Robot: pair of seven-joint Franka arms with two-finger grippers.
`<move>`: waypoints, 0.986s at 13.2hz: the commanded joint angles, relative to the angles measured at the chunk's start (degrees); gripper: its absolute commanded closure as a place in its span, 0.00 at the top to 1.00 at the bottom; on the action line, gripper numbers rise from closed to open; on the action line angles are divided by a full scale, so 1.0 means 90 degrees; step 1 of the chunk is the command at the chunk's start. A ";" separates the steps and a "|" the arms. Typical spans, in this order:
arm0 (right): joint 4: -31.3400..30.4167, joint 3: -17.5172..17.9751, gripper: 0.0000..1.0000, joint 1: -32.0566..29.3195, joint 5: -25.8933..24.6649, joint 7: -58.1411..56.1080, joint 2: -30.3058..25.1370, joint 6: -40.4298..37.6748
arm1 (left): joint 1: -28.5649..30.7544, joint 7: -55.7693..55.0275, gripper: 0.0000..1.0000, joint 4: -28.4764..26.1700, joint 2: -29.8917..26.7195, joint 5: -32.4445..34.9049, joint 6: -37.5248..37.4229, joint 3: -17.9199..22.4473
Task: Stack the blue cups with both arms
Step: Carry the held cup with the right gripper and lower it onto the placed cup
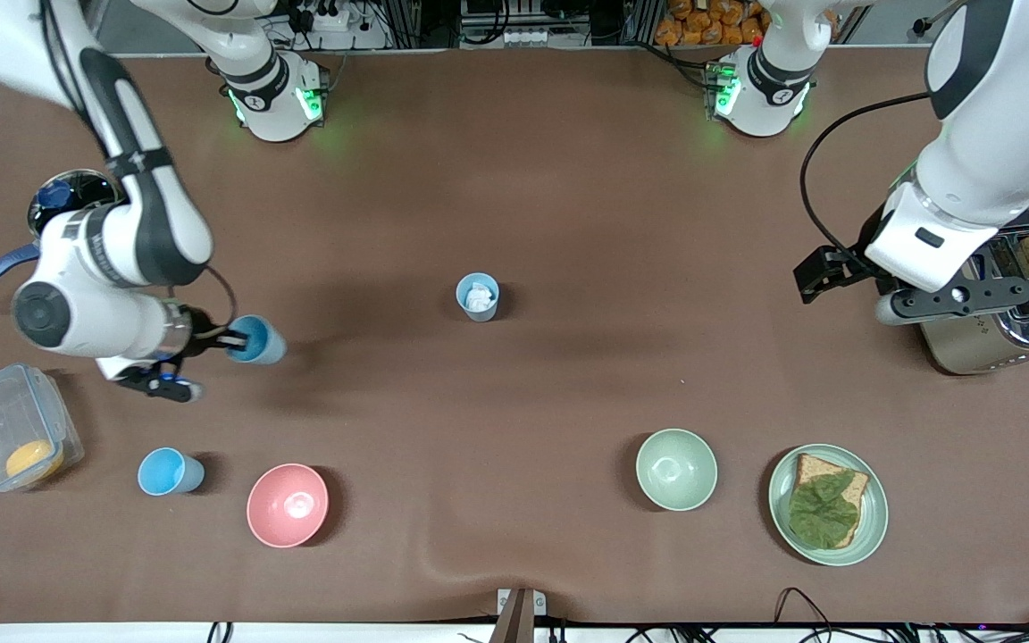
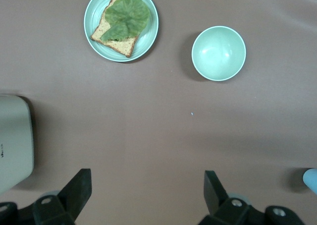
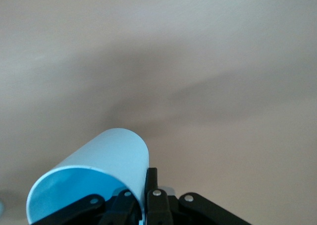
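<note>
My right gripper [image 1: 230, 343] is shut on the rim of a light-blue cup [image 1: 259, 340] and holds it tipped on its side over the table at the right arm's end. In the right wrist view one finger [image 3: 152, 185] is outside the cup's wall [image 3: 106, 158] and the other inside. A second blue cup [image 1: 477, 296] stands at the table's middle with crumpled white paper in it. A third blue cup [image 1: 170, 471] stands upright beside the pink bowl [image 1: 288, 505]. My left gripper [image 1: 823, 271] is open and empty over the table beside the toaster; its fingers [image 2: 79, 188] show wide apart.
A pale green bowl [image 1: 676, 469] and a plate [image 1: 872, 522] with bread and lettuce sit near the front camera. A toaster [image 1: 983, 344] holding a bread slice stands at the left arm's end. A clear lidded box [image 1: 5, 420] and a blue-handled pan [image 1: 77, 192] are at the right arm's end.
</note>
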 commanded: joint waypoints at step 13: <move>0.0668 0.0168 0.00 0.3320 0.0431 0.4188 0.0500 0.0482 | -0.0999 0.1660 1.00 -0.0084 -0.0950 -0.0546 -0.1159 0.2220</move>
